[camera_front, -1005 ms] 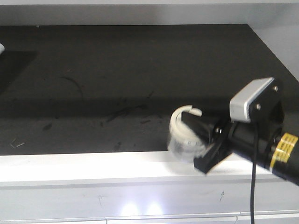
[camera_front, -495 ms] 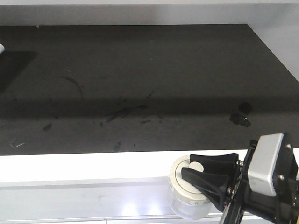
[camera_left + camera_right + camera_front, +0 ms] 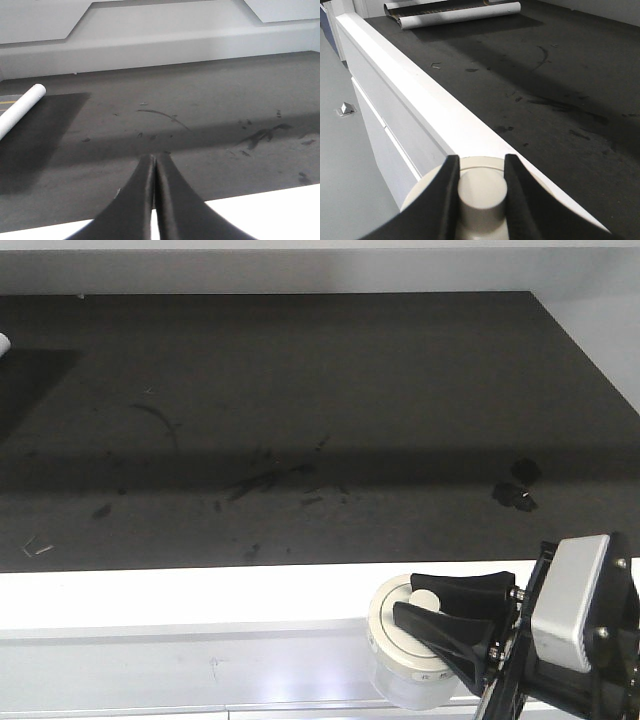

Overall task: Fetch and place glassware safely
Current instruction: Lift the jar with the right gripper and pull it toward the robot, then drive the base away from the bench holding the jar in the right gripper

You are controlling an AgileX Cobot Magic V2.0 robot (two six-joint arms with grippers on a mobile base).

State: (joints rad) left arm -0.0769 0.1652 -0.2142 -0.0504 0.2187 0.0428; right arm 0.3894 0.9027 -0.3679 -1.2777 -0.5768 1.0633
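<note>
We see the jaws of the right gripper [image 3: 410, 597] drawn in narrowly and clamped on the central knob [image 3: 481, 195] of a cream-white lid [image 3: 385, 635], pinching it from both sides. Under the wide round lid sits the jar [image 3: 405, 690], squat and of clear glass, with small dark markings along the lid's rim. It hangs just in front of the white front edge of the counter [image 3: 300, 390], off the dark top. The left gripper [image 3: 153, 162] has its jaws pressed together on nothing, above the counter's dark surface.
</note>
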